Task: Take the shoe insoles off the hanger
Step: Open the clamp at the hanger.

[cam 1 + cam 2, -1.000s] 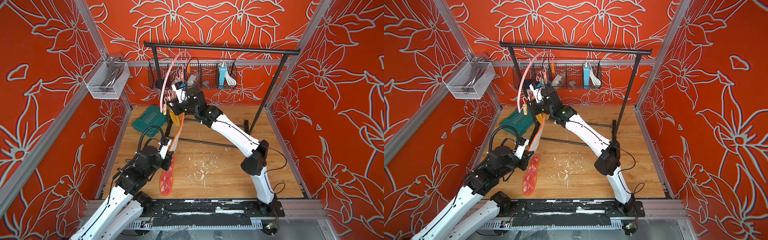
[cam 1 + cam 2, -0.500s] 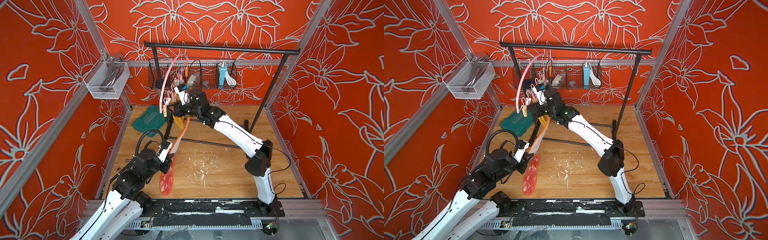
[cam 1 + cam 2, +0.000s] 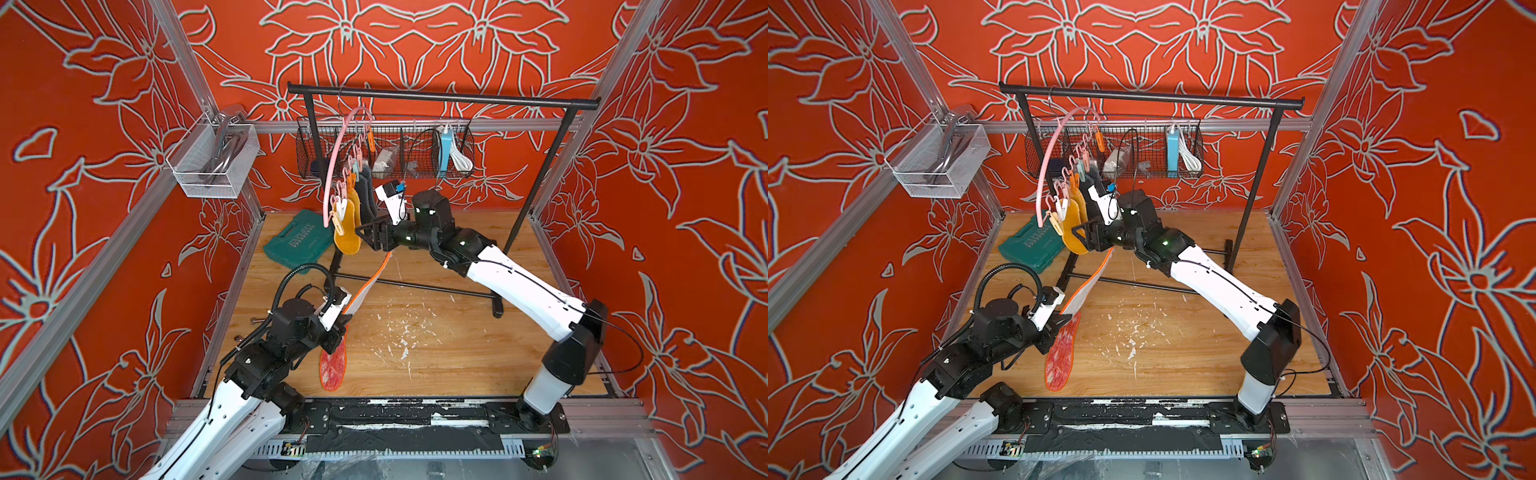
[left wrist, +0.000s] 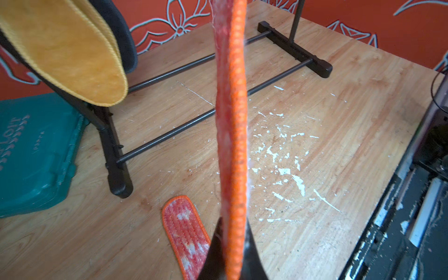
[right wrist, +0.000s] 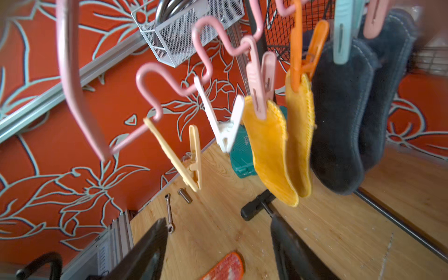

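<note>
I'm looking into a booth with red walls (image 3: 415, 50) printed with pale outlined flowers, braced by grey metal rails (image 3: 183, 54) and evenly lit. The floor (image 3: 436, 345) is light wood, flecked white near the middle. A black clothes rack (image 3: 440, 96) stands at the back before a black wire basket (image 3: 301, 158). A white mesh basket (image 3: 208, 183) hangs on a side wall, and a green case (image 3: 295, 243) lies by the rack's foot.

Bright even light, soft shadows; near insole (image 4: 231, 121) blurred.

Left tool (image 3: 344, 322) tight (right tool (image 3: 371, 237) agape)
</note>
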Controlling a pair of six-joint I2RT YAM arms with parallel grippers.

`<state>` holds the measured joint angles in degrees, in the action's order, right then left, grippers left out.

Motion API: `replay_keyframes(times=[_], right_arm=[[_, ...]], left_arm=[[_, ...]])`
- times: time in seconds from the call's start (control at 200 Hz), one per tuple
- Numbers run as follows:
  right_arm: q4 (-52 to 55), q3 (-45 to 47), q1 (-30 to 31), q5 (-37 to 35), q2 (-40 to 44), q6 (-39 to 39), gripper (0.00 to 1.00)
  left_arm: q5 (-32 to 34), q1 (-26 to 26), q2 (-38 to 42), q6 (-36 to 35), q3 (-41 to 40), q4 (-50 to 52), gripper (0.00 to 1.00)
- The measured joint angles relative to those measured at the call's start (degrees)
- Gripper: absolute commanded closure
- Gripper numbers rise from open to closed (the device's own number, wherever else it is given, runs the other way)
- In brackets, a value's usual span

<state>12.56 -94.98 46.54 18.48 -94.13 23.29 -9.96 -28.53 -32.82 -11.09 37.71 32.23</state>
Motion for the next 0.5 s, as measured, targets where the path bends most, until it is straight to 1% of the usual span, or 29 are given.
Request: replay_keyframes(times=[0.13,0.3,0.415,0.495], right_arm=[[-0.85,9.35,-0.24,-1.55,6.71,-0.76,0.27],[-1.79,21.99,-0.31,-3.58,16.79,-5.55,0.27],[-3.69,32.83,-0.39,-2.84,26.27,-13.0,0.27],[-5.07,40.35,-0.39,-1.16,33.24,-18.75,0.22]], left_arm=[[-2.03,-0.02,-0.63,-1.38,0.0,0.68,1.0],[-5.53,-0.04,-0.33,-4.0,-0.15,0.74,1.0],[-8.31,-0.07,0.48,-6.29,-0.79,0.85,1.0],[-9.86,-0.09,0.96,-8.39,-1.09,1.64,1.0]])
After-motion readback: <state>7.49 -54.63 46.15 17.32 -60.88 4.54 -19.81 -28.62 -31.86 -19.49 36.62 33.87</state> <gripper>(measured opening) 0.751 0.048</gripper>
